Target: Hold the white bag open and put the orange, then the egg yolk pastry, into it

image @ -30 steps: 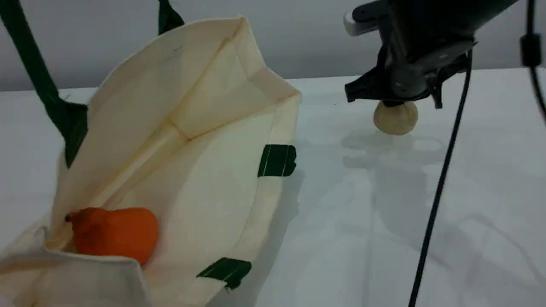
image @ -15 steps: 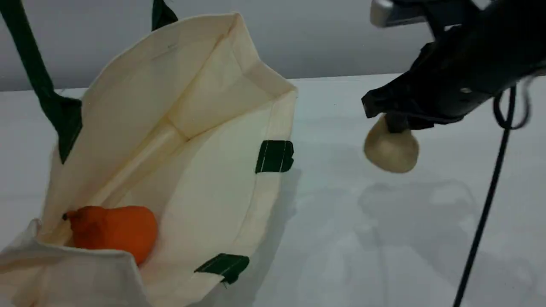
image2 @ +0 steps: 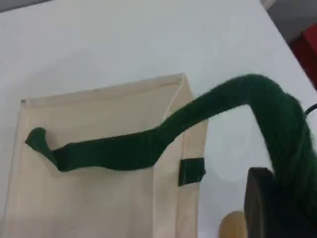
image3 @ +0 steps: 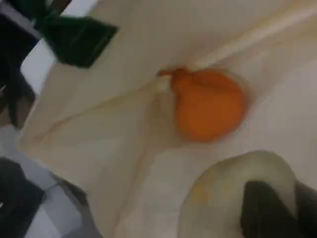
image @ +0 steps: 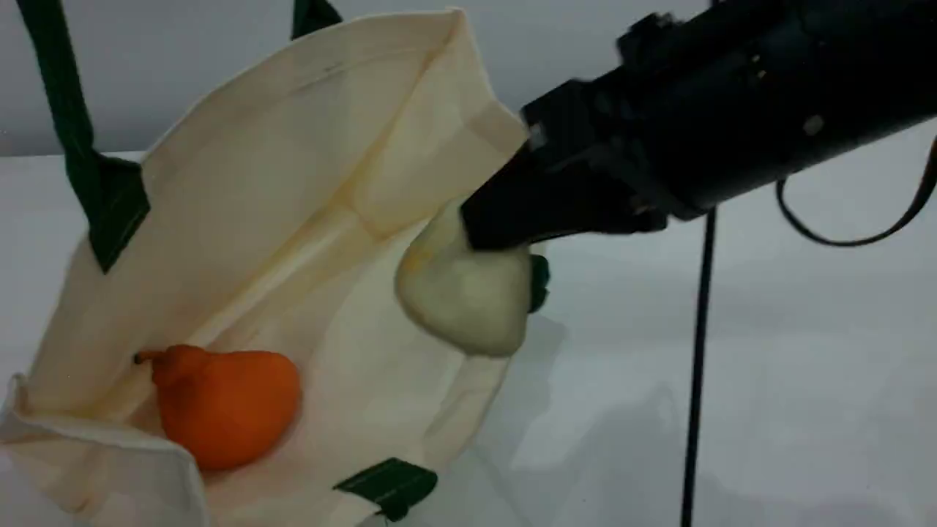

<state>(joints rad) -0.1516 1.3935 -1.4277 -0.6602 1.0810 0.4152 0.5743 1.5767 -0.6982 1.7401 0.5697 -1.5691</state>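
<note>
The white bag point(image: 241, 219) stands wide open at the left, pulled up by its green handle point(image: 62, 95). On the bag's floor lies the orange point(image: 227, 406), also seen in the right wrist view point(image3: 208, 104). My right gripper point(image: 487, 234) is shut on the egg yolk pastry point(image: 465, 293) and holds it in the air at the bag's right rim, just over the opening. That pastry point(image3: 237, 193) fills the lower right wrist view under a dark fingertip point(image3: 267, 213). My left gripper point(image2: 277, 198) is shut on the handle point(image2: 237, 99), above the bag point(image2: 99, 173).
A black cable point(image: 695, 366) hangs down to the right of the bag. Bare white table point(image: 768, 351) stretches to the right, with a grey wall behind. A red object point(image2: 309, 44) lies beyond the table's edge in the left wrist view.
My right gripper has carried the pastry up off the table and leftward to the bag's mouth. The bag's rim has risen slightly and shifted right, and the orange has slid a little.
</note>
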